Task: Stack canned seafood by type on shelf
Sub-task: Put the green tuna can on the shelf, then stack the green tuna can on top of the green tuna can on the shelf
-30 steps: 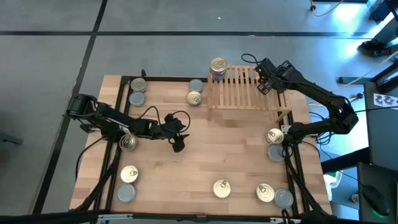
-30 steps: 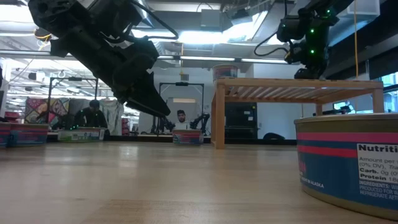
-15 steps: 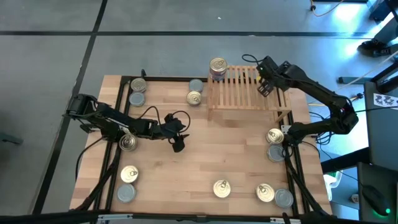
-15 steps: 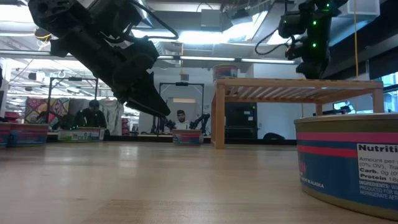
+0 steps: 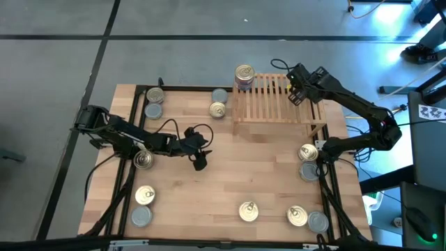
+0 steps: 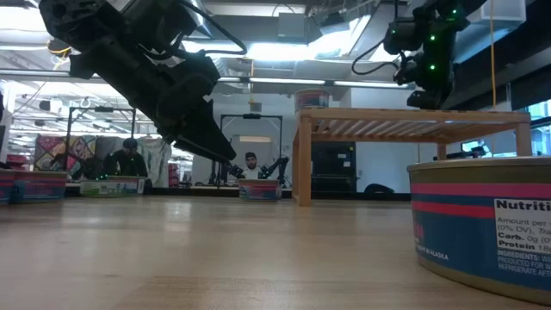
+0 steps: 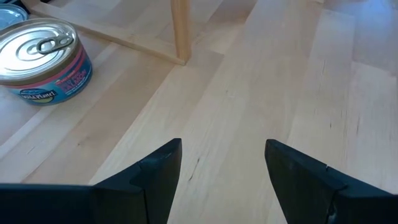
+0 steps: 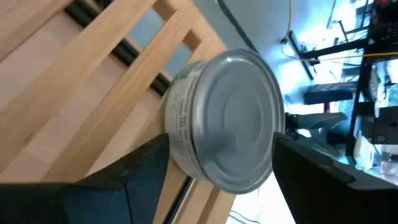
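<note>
The shelf (image 5: 279,101) of light wooden slats stands at the table's far right. A stack of cans with a gold top (image 5: 244,75) sits on its far left corner. My right gripper (image 5: 296,94) hovers over the shelf's far right. The stack rests on the slats near the shelf's edge. My left gripper (image 5: 199,157) is open above bare table left of the middle, with nothing between its fingers (image 7: 224,168). Several more cans lie around the table's edges. My right gripper comes slanting down from above at a silver-topped can. Whether the fingers touch the silver-topped can's wall, I cannot tell. The stack stands on the slats.
Loose cans: far left (image 5: 155,95), by the shelf's left leg (image 5: 218,109), left edge (image 5: 143,160), near left (image 5: 145,194), near edge (image 5: 248,211), near right (image 5: 297,215) and right edge (image 5: 307,152). One can (image 6: 482,228) sits right in front of the low camera. People show in the room behind.
</note>
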You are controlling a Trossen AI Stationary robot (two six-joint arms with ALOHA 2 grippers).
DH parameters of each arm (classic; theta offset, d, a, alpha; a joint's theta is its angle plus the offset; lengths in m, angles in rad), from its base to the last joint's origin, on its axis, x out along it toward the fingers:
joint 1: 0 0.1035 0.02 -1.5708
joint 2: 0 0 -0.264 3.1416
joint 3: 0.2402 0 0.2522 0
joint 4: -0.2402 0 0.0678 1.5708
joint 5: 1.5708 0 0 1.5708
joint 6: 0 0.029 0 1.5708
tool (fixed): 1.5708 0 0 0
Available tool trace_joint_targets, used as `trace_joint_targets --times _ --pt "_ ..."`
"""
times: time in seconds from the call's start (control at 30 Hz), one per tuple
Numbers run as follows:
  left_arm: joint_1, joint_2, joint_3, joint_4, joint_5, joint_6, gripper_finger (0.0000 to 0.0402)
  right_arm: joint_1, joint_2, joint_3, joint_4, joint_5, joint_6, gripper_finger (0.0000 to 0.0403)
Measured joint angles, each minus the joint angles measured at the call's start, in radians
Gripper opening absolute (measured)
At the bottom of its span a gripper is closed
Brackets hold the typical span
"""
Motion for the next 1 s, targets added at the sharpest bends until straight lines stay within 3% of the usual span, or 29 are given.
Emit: trace_joint_targets --times 0.43,0.83,1.0 --pt "0.0 0.0 0.0 0.0 0.0 -0.004 0.0229 0.0 0.0 -0.001 0.03 0.072 -0.01 0.0273" --pt "0.0 0.0 0.0 0.0 0.0 -0.003 0.0229 0.003 -0.001 -0.001 0.009 0.067 -0.053 0.0273" --pt "0.0 0.0 0.0 0.001 0.0 0.0 0.0229 0.097 -0.013 0.02 -0.078 0.015 -0.006 0.0273"
